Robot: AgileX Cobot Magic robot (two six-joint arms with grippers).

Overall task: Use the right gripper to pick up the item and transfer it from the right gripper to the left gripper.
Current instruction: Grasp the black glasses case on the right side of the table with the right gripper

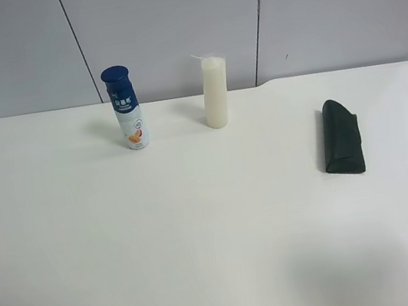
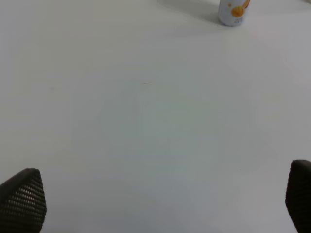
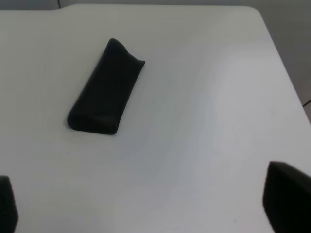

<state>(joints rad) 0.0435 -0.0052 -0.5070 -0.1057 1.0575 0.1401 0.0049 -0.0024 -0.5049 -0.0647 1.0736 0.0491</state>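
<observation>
Item: the item (image 1: 340,137), a dark green-black soft pouch, lies flat on the white table (image 1: 201,231) toward the exterior high view's right edge. Its long side runs roughly away from that camera, and nothing touches it.
Item's ends: in the right wrist view one end is rounded and thick, while the far end looks pinched into a low ridge, though the dark cloth hides the detail.
Right gripper: the right gripper (image 3: 146,201) is spread wide. Its black fingertips (image 3: 285,196) show only at the two lower corners of its wrist view, with bare table between them. The item lies ahead of it, apart from both.
Left gripper: the left gripper (image 2: 160,196) is likewise spread wide and holds nothing. One of its fingertips (image 2: 22,201) has a ribbed, textured face.
Bottle: the white bottle (image 1: 126,108) with a blue cap stands upright near the back of the table. Only its base shows in the left wrist view, well ahead of that gripper.
Candle: the white candle (image 1: 215,92) stands upright near the bottle, not touching it, and well apart from the item.
</observation>
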